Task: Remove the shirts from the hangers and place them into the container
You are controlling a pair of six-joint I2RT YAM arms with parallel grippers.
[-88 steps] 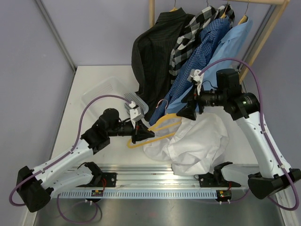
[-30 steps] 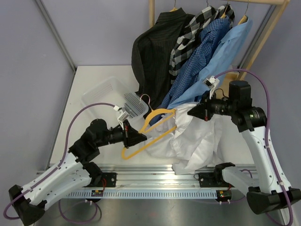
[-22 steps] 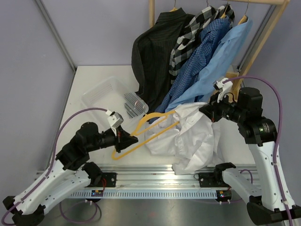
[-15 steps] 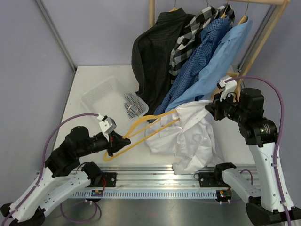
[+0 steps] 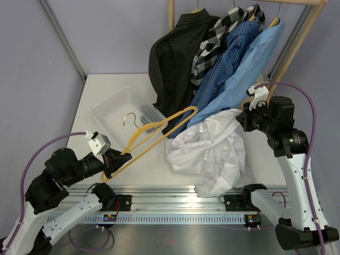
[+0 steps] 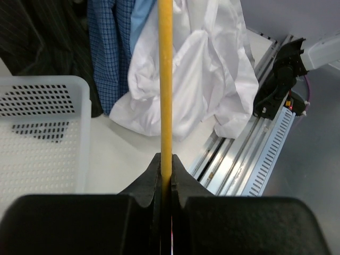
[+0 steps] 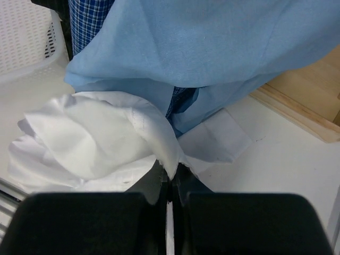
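My left gripper (image 5: pixel 113 161) (image 6: pixel 166 159) is shut on one end of a bare yellow hanger (image 5: pixel 159 130) (image 6: pixel 166 79). The hanger slants up and to the right past the white container (image 5: pixel 109 106) (image 6: pixel 37 90), with its metal hook over the container. The white shirt (image 5: pixel 210 151) (image 6: pixel 204 69) (image 7: pixel 90 135) lies crumpled on the table, off the hanger. My right gripper (image 5: pixel 243 118) (image 7: pixel 171 172) is shut on a pinched fold of it and holds that fold up. The pinstriped black (image 5: pixel 172 64), large-check (image 5: pixel 218 34), dark blue check (image 5: pixel 223 71) and light blue (image 5: pixel 257 50) (image 7: pixel 212 42) shirts hang on the rail.
The wooden rail and its posts (image 5: pixel 171 13) stand at the back, with the rack's wooden base (image 7: pixel 297 106) close to my right gripper. A metal mounting rail (image 5: pixel 180 194) (image 6: pixel 249 143) runs along the table's near edge.
My left arm pulled the hanger back to the left and up, sliding it out of the white shirt. My right gripper closed on the shirt and drew right.
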